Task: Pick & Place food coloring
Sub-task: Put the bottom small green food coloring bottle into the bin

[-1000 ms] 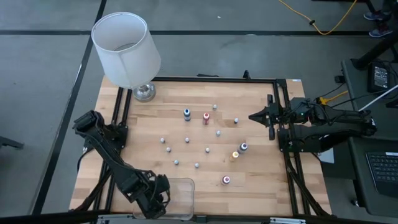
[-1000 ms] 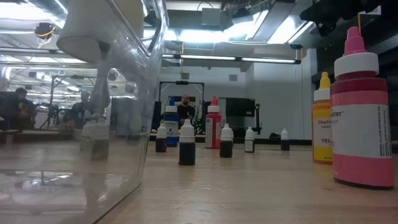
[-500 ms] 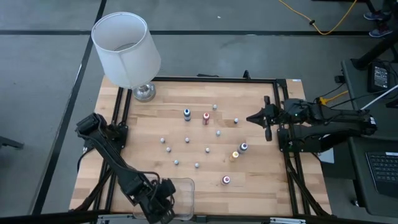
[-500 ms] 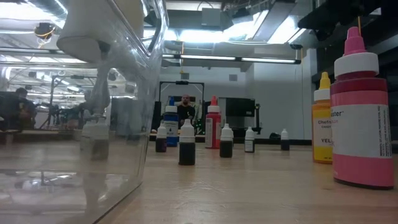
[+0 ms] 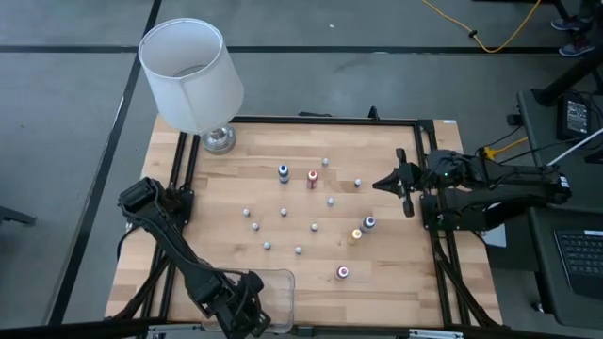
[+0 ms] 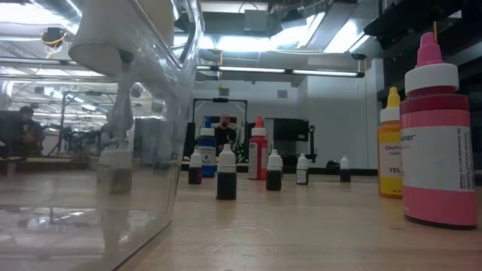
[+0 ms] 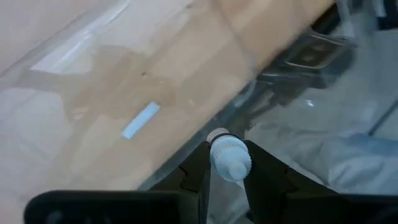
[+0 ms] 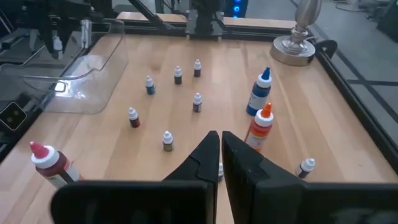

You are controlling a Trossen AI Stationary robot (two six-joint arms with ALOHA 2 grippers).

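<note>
We see left gripper [image 7: 229, 163] jaws pinching a small white-capped bottle [image 7: 229, 157] over the clear container [image 5: 279, 294], right gripper [image 5: 403, 182] jaws pressed together above the bench [image 5: 396, 282].

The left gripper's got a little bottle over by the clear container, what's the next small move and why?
Probably open the fingers and let it drop. The left gripper is shut on a small white-capped bottle right at the clear container at the table's near edge, so the carry looks done. The right gripper waits shut at the right side.
</note>
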